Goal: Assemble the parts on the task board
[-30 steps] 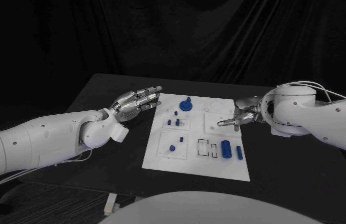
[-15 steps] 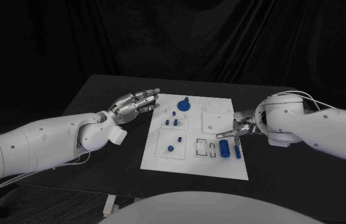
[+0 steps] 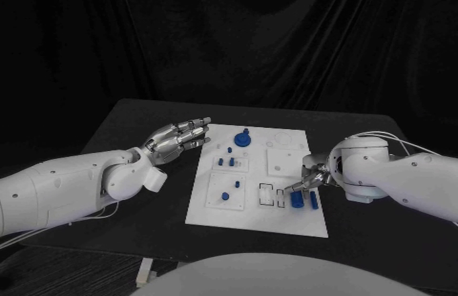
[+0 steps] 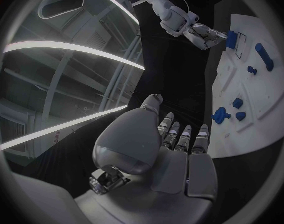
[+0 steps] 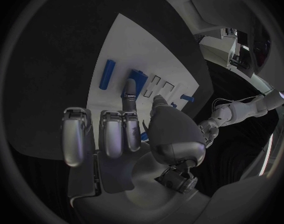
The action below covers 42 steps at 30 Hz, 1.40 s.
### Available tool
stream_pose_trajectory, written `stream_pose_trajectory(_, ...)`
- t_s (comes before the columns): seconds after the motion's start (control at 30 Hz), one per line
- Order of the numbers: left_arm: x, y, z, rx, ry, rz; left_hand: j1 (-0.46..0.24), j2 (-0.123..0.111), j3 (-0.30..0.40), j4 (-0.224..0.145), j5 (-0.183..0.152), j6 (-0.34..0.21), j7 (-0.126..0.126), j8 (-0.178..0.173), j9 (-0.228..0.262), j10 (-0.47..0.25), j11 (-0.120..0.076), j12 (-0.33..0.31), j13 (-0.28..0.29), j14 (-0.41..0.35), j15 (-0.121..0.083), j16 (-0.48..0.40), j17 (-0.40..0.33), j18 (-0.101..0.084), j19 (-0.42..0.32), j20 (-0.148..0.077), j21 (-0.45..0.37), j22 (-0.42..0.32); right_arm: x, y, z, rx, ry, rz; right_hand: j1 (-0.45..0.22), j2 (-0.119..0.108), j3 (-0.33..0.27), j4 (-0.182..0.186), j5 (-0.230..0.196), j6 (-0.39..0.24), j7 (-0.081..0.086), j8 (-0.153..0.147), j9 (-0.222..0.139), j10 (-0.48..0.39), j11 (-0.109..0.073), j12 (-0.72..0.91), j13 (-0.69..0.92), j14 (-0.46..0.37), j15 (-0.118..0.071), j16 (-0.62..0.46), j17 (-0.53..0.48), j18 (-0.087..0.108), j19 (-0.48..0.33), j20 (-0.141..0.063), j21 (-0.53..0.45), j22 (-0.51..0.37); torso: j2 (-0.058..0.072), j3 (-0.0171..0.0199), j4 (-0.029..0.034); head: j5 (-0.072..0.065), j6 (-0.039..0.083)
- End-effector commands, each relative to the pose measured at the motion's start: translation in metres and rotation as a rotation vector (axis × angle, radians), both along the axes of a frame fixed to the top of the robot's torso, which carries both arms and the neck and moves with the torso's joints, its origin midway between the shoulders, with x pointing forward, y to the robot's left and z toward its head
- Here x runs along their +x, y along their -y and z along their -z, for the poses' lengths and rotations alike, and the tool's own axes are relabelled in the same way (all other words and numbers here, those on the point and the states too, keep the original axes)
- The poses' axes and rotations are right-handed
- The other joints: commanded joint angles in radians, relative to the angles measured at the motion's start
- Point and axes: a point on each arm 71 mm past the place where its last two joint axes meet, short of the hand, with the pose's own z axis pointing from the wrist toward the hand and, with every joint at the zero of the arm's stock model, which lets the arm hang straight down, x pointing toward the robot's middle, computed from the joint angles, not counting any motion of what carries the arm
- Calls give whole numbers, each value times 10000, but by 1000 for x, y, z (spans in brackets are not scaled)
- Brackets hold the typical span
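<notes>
The white task board lies in the middle of the black table. On it stand a blue knob, small blue pegs and a blue button. A blue cylinder and a thin blue bar lie at its near right. My right hand hovers over that corner and holds nothing. Its forefinger and thumb reach toward the cylinder, beside the bar. My left hand floats off the board's left edge with fingers stretched out and nothing in it.
Bare black table runs around the board on all sides. White rectangular slots sit just left of the cylinder. In the left wrist view the board lies beyond my left hand, with my right hand at its far end.
My right hand has moved from the board's right edge toward me and inward, and now sits over the blue cylinder. The left hand has hardly moved.
</notes>
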Motion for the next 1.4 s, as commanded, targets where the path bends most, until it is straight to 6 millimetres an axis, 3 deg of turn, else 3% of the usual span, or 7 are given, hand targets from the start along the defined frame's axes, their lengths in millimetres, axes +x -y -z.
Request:
stream_pose_trajectory(0.03,-1,2,-1,-183,48,83,-67,60,51,-6,20,-10,4,63,10,-19,73,48,13,-30,50,26,8,175,-14,62,31,-8,0,2,4,-359,258,101,629,-128,131,-375,257,-588,135,-303,160,1064,56,62,2631,842,118,-225,1650,30,749,78,-44,2381,3,1,10,-5,2)
stream_pose_trajectory(0.47,-1,3,0,-182,1,144,-67,60,51,-6,20,-10,4,63,10,-19,73,48,13,-30,50,26,8,175,-14,62,31,-8,-3,-1,20,-864,386,-226,544,-40,214,-295,248,-1058,234,-227,571,1064,123,62,2631,740,202,-508,1084,79,679,180,-221,2315,-5,1,-1,29,2)
stream_pose_trajectory(0.9,-1,2,1,-138,-110,216,-76,58,59,-11,17,28,13,72,14,-20,68,60,14,-24,59,44,13,174,-13,60,32,-5,-2,-4,30,-627,483,45,625,65,537,-293,2078,-1909,313,178,1564,1064,187,62,2631,676,249,-738,595,141,588,228,-486,2228,-2,1,3,74,2)
stream_pose_trajectory(1.17,-1,3,1,-132,-177,294,-81,65,65,-10,16,36,26,77,16,-19,73,64,15,-24,66,44,13,174,-12,61,33,-4,-4,-7,32,364,13,777,1996,-185,2111,-1232,6635,-2593,345,447,2044,1064,200,62,2631,642,252,-832,375,160,561,241,-579,2207,-8,1,6,101,2)
stream_pose_trajectory(1.23,-1,3,1,-126,-196,309,-81,65,65,-10,16,36,26,77,16,-19,73,64,15,-24,66,44,13,174,-12,61,33,-4,-5,-7,32,633,-108,992,2120,-275,2498,-1391,7193,-2614,337,596,2168,1064,192,62,2631,643,242,-828,374,160,562,225,-581,2209,-6,0,6,108,2)
stream_pose_trajectory(1.33,-2,3,2,-113,-225,329,-85,72,72,-10,16,56,38,83,19,-17,83,71,16,-23,70,47,13,174,-11,62,33,-2,-7,-7,32,1087,-286,1394,1715,-864,4829,-1789,7718,-2851,342,1329,2776,1064,173,62,2631,637,248,-815,349,159,571,200,-578,2219,-4,0,7,108,2)
stream_pose_trajectory(1.4,-2,3,2,-106,-242,341,-85,72,72,-10,16,56,38,83,19,-17,83,71,16,-23,70,47,13,174,-11,62,33,-2,-9,-5,31,1357,-406,1659,1625,-927,5179,-1901,7821,-2854,324,1465,2876,1064,155,62,2631,635,228,-814,341,157,570,205,-584,2218,-3,0,7,114,2)
